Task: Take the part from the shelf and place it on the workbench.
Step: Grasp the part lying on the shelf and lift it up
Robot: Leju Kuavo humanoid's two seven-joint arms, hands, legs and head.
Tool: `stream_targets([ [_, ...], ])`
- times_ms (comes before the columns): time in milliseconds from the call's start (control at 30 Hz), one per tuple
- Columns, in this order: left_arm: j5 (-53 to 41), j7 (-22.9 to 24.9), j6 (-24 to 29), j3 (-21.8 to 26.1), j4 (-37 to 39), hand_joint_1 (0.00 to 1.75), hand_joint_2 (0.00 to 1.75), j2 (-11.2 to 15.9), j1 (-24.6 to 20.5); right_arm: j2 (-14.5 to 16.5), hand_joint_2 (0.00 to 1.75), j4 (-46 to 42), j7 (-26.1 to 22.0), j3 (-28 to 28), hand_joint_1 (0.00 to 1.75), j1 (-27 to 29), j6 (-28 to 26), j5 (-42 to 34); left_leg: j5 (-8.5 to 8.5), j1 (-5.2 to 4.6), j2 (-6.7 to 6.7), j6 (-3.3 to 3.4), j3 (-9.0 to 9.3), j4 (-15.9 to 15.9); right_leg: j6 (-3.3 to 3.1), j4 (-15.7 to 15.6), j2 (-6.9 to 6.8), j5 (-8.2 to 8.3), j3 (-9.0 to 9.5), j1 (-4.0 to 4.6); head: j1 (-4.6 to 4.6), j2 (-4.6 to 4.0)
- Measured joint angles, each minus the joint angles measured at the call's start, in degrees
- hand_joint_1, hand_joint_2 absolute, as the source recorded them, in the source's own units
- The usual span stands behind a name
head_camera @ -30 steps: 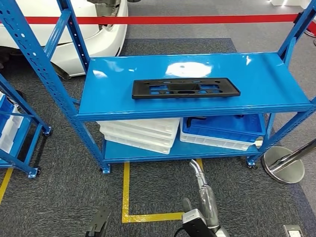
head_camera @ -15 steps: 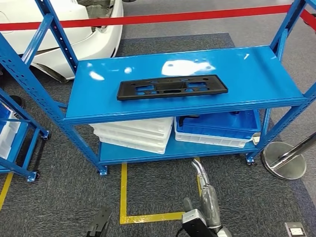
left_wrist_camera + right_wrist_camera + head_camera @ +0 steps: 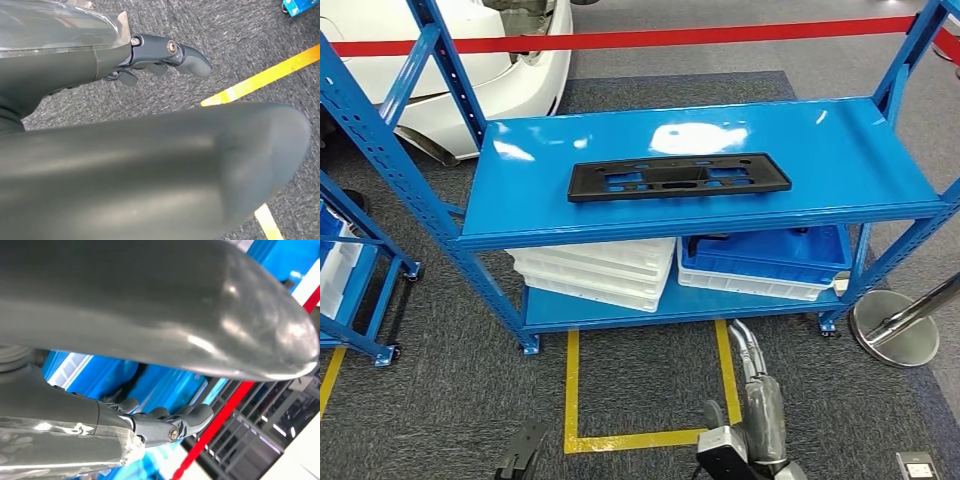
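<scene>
The part (image 3: 679,176), a long flat black plastic plate with cut-outs, lies lengthwise on the top board of the blue shelf (image 3: 848,150), near its front edge. My right hand (image 3: 761,410) hangs low in front of the shelf, well short of the part. Its fingers (image 3: 166,422) are stretched out and hold nothing. My left hand (image 3: 520,455) sits at the bottom edge of the head view, over the carpet. Its fingers (image 3: 166,52) are also extended and empty, above the grey carpet and a yellow floor line.
Stacked white trays (image 3: 595,268) and a blue tray (image 3: 765,258) fill the lower board. A steel stanchion base (image 3: 897,330) stands at the right, and a second blue rack (image 3: 358,270) at the left. A red barrier belt (image 3: 660,38) and a white car (image 3: 471,70) lie behind. Yellow tape (image 3: 573,400) marks the floor.
The whole picture swayed left and then partly back, so the camera moved. The part stays where it was on the shelf. My right hand sits a little further right in the picture.
</scene>
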Motion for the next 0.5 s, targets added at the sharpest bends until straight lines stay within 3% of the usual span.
stream_targets([
  [300,0.00,0.20,0.03,0.08,0.00,0.00,0.00,0.00,-0.02,-1.23,0.00,-3.00,0.37,-3.60,0.00,1.37,-1.53,1.27,0.00,-0.08,0.00,0.02,0.01,0.05,0.06,-0.01,0.00,0.04,0.00,-0.09,0.00,0.00],
  [433,0.00,0.20,-0.21,0.21,0.00,0.00,0.00,0.00,-0.01,-1.48,1.75,-4.58,0.72,-5.39,0.00,2.30,-2.23,1.61,0.00,-0.08,0.00,0.02,0.00,0.05,0.06,-0.01,0.01,0.04,0.00,-0.09,0.00,0.00],
  [500,-0.01,0.19,-0.21,0.30,0.00,0.00,0.00,0.00,-0.01,-1.56,1.75,-5.33,0.95,-6.37,0.00,2.78,-2.38,1.70,0.00,-0.08,0.00,0.02,0.00,0.05,0.06,-0.01,0.01,0.04,0.00,-0.09,0.00,0.00],
])
